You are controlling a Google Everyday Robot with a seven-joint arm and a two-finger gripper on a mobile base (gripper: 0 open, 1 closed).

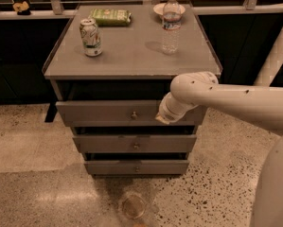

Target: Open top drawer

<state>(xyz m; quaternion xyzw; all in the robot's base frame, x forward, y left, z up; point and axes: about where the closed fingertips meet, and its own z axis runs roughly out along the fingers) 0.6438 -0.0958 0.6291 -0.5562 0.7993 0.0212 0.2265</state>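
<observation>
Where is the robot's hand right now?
In the camera view, the gripper is against the front of the top drawer, just right of its round knob and below the cabinet top.

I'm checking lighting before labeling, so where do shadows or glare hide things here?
Camera view: the opening above the top drawer is deep shadow, its inside unreadable; the water bottle throws a soft shadow leftward on the cabinet top; a pale sheen lies on the floor; the gripper, at the drawer front right of the knob, is evenly lit.

one view | high, front-on, tilted down | mid-range | hand (161, 119) at top drawer (98, 112) front
</observation>
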